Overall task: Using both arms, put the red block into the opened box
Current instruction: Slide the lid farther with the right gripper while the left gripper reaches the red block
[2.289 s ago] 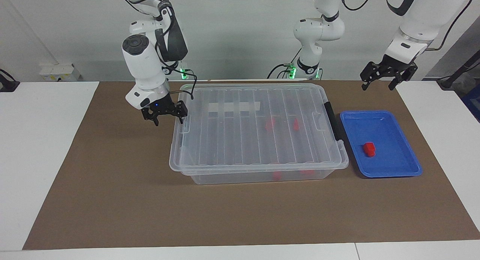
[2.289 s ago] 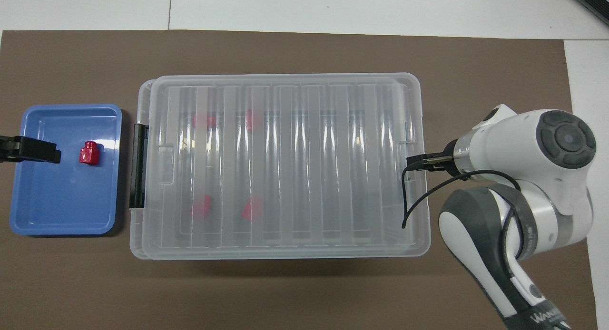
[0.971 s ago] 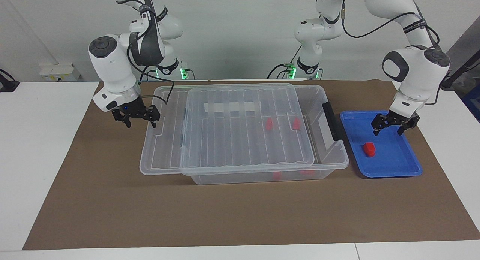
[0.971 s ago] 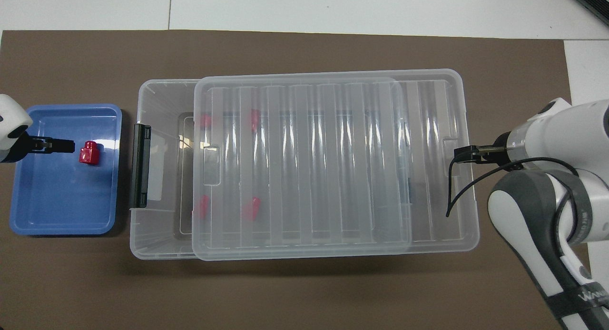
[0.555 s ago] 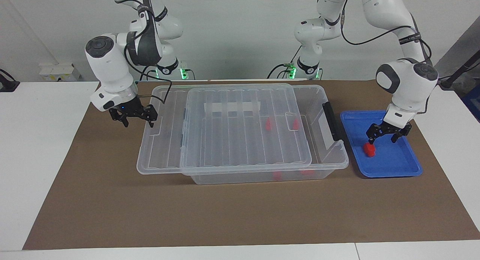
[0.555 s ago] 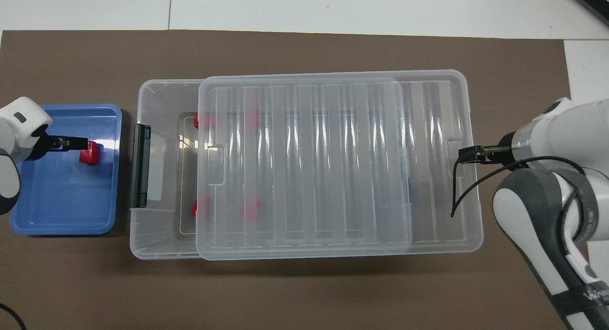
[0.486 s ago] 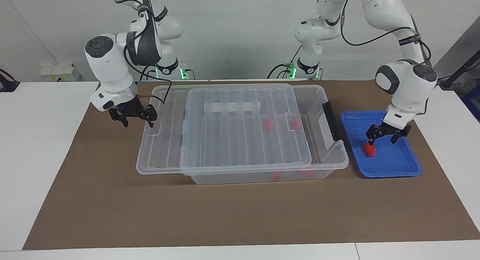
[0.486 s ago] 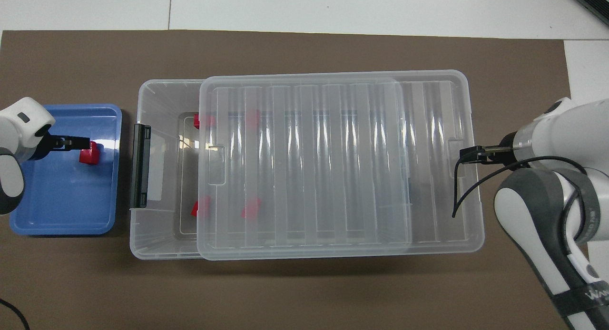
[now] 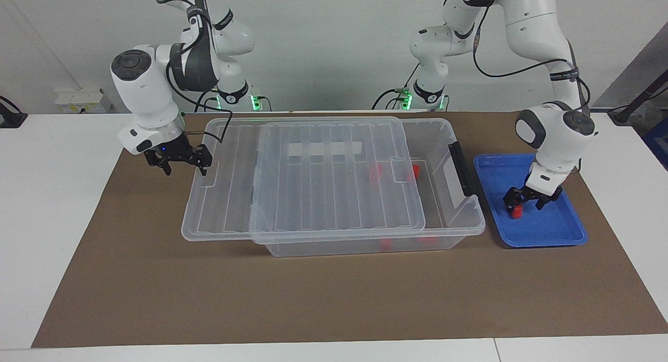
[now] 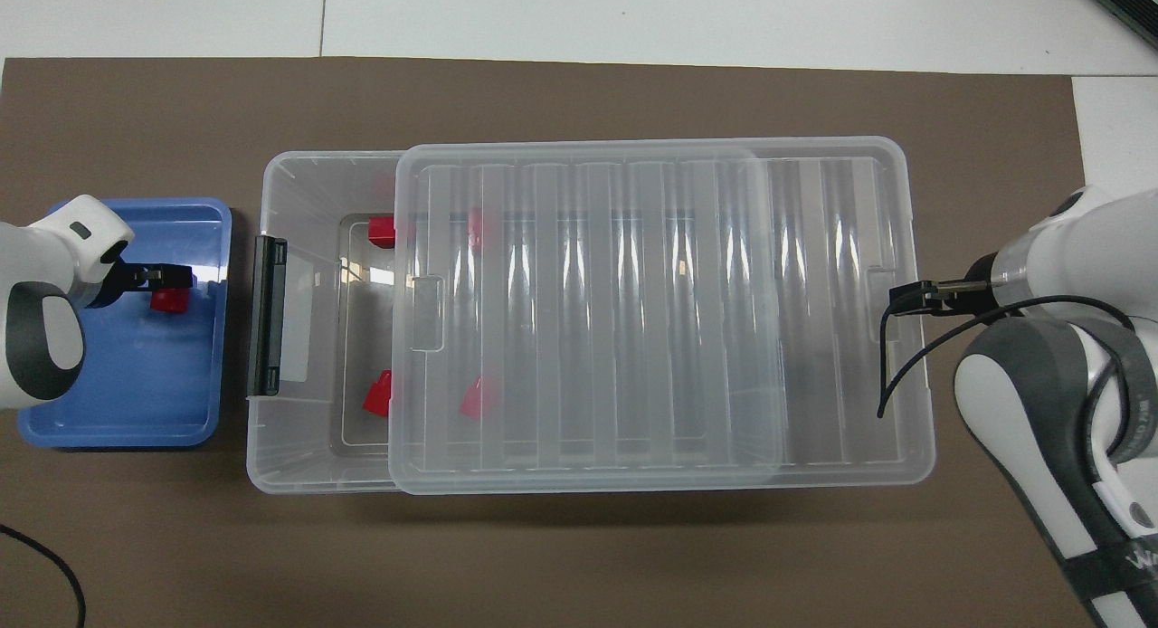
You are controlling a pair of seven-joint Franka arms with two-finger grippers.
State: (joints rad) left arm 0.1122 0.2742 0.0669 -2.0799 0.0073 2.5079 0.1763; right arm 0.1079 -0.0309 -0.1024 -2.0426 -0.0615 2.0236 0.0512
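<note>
Right end effector (image 9: 179,163) drags the lid (image 9: 308,179) aside, grip unclear; left end effector (image 9: 527,200) straddles the red block (image 9: 516,210), looks wide open.

A shallow blue tray (image 9: 553,238) lies on the brown mat (image 9: 313,299) directly under the left pincer (image 9: 528,201), at that arm's end of the white surface (image 9: 52,205); the mat also spreads beneath the right pincer (image 9: 178,164); a pale socket box (image 9: 78,100), perhaps, sits by the wall.
</note>
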